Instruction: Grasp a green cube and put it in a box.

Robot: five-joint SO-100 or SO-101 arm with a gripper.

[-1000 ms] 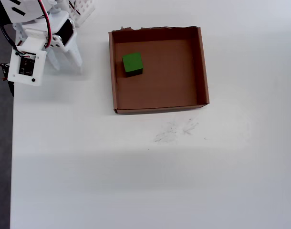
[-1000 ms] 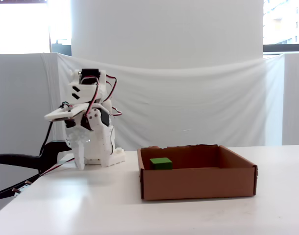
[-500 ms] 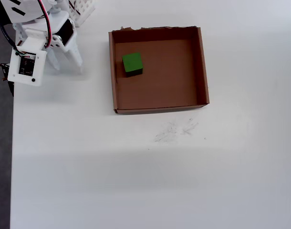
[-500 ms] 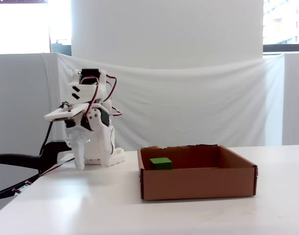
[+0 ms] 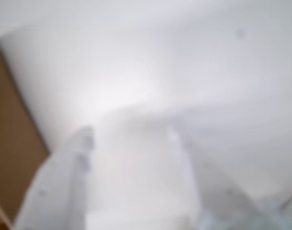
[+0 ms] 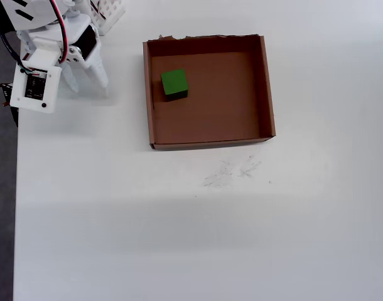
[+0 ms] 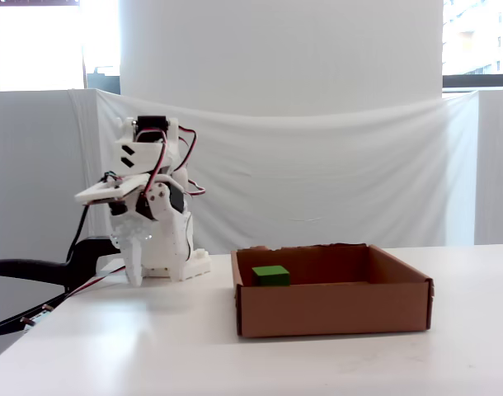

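The green cube lies inside the box, near its left wall in the overhead view. The fixed view shows the green cube resting on the floor of the box. My gripper hangs fingers-down over the bare table to the left of the box, well apart from it. It is open and holds nothing. In the blurred wrist view my gripper shows two spread fingers over white table, with a brown side of the box at the left edge.
The arm's white base stands at the table's back left corner. A black clamp and cables stick out past the left table edge. Faint scuff marks lie in front of the box.
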